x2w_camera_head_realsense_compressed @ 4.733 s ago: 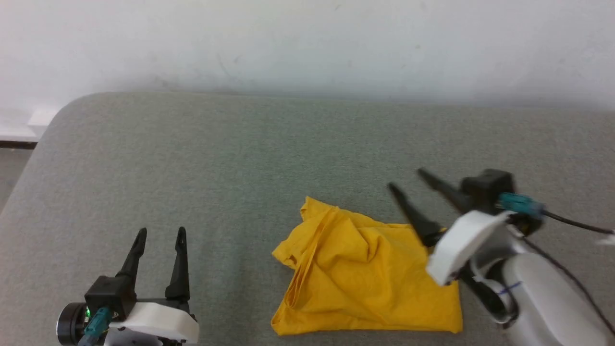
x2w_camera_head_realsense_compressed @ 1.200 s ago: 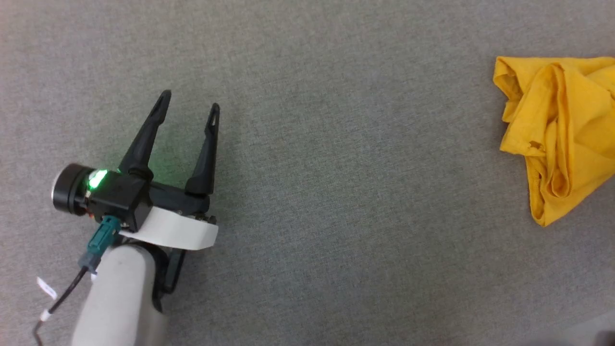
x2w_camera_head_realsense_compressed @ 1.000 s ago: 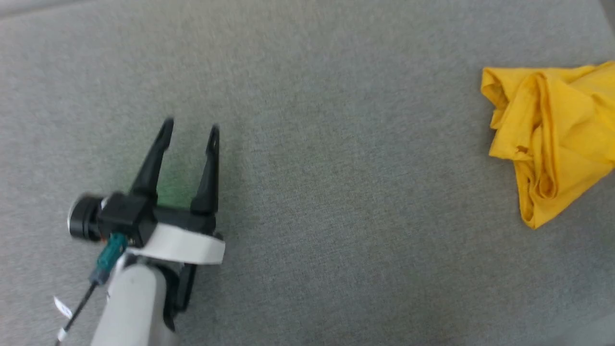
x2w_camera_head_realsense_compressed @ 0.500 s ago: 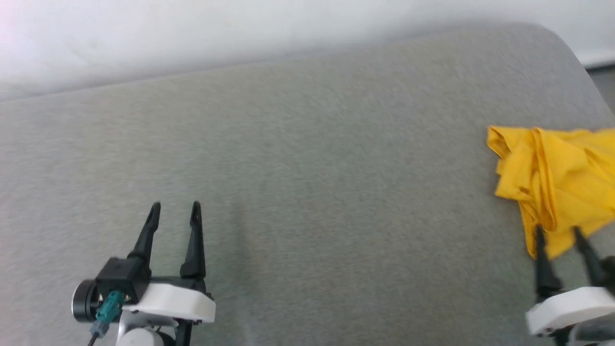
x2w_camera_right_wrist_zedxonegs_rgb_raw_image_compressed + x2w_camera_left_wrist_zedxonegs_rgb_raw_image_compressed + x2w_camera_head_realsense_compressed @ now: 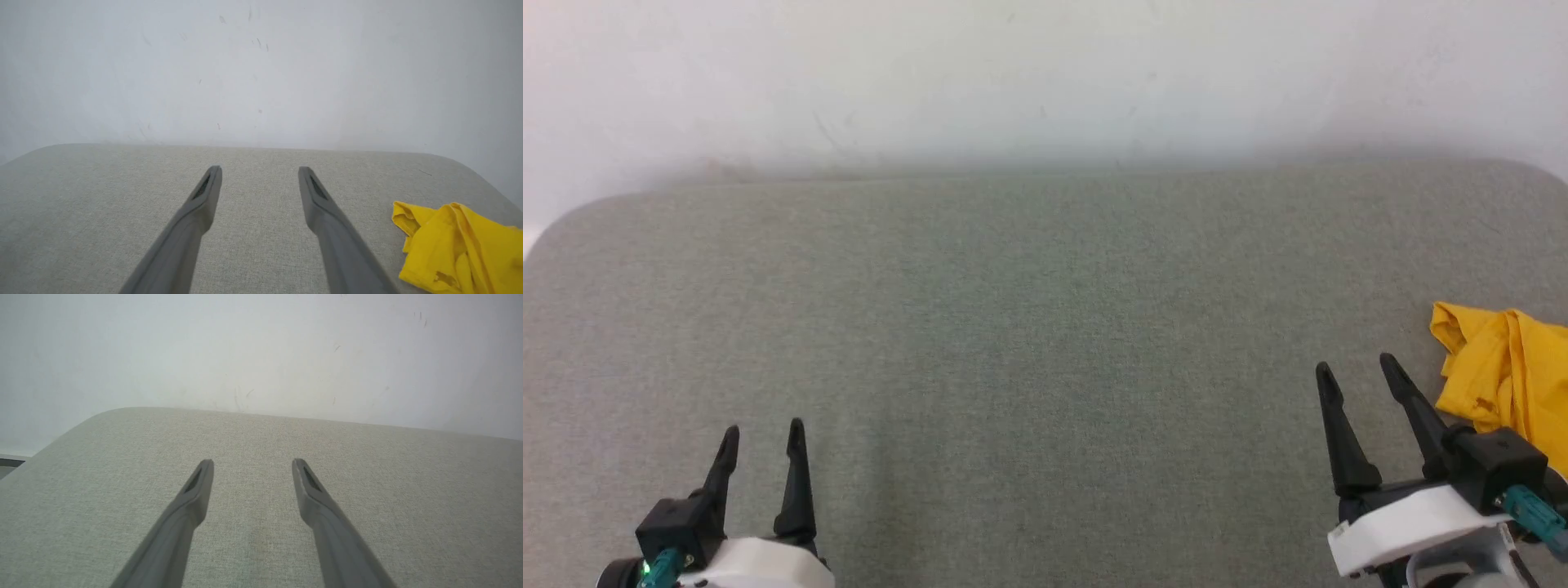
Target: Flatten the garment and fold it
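The yellow garment [image 5: 1507, 371] lies bunched and wrinkled at the right edge of the grey table [image 5: 1029, 327], cut off by the head view's border. It also shows at the lower right of the right wrist view as the garment [image 5: 453, 249]. My right gripper [image 5: 1357, 371] stands open just left of it, not touching, with nothing between its fingers; the wrist view shows the same gripper [image 5: 259, 171]. Far off at the lower left, my left gripper [image 5: 761, 437] is open and empty over bare table, as its own view confirms [image 5: 252, 464].
A pale wall [image 5: 1045, 73] runs behind the table's far edge. The table's rounded corners show at far left [image 5: 556, 233] and far right [image 5: 1539, 171]. Bare grey cloth surface stretches between the two grippers.
The camera has swung, so the whole picture shifted and the garment sits further right in view. Both grippers now rest low at the bottom corners, both open as before.
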Motion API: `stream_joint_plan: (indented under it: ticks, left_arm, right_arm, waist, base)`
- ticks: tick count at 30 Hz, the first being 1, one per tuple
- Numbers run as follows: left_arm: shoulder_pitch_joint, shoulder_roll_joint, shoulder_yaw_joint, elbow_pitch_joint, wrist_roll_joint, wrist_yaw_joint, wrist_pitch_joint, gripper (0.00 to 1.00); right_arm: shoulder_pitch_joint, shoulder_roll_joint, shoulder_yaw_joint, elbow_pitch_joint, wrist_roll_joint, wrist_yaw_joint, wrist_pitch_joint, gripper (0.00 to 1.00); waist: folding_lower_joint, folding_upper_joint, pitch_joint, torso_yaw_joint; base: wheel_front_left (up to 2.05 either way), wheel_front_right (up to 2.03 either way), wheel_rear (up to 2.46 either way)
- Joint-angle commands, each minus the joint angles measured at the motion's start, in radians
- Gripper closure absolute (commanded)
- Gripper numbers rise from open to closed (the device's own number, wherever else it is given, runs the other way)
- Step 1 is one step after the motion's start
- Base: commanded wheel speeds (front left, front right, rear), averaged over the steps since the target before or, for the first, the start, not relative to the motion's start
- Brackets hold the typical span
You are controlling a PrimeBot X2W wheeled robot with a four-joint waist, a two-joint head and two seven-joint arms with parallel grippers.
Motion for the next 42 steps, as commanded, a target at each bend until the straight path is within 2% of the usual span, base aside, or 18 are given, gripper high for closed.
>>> stream_joint_plan:
  ticks: [1, 8, 19, 20, 42]
  left_arm:
    - [0.014, 0.006, 0.003, 0.008, -0.005, -0.007, -0.005, 0.0]
    - [0.034, 0.001, -0.01, 0.018, -0.017, -0.017, -0.005, 0.0]
    - [0.021, -0.007, -0.029, 0.036, -0.023, -0.028, -0.005, 0.0]
    - [0.025, -0.005, -0.028, 0.032, -0.017, -0.022, 0.0, 1.0]
    - [0.013, -0.02, -0.028, 0.005, 0.021, -0.018, 0.039, 1.0]
  right_arm:
    - [0.025, 0.003, -0.001, -0.017, -0.006, -0.001, 0.004, 0.0]
    - [0.088, 0.01, 0.005, -0.079, -0.03, -0.001, 0.043, 0.0]
    - [0.091, 0.012, 0.008, -0.07, -0.011, -0.001, 0.05, 0.0]
    - [0.089, 0.009, 0.007, -0.071, -0.014, 0.0, 0.05, 1.0]
    - [0.068, 0.009, 0.005, -0.056, -0.03, 0.0, 0.06, 1.0]
  waist:
    - [0.0001, 0.0, -0.042, 0.027]
    - [0.0001, 0.0, -0.069, 0.022]
    - [0.0001, 0.0, -0.066, 0.023]
    - [0.0001, 0.0, -0.066, 0.023]
    - [0.0001, 0.0, -0.066, 0.014]
  base:
    - [0.0, 0.0, 0.0]
    - [0.0, 0.0, 0.0]
    - [0.0, 0.0, 0.0]
    - [0.0, 0.0, 0.0]
    - [0.0, 0.0, 0.0]
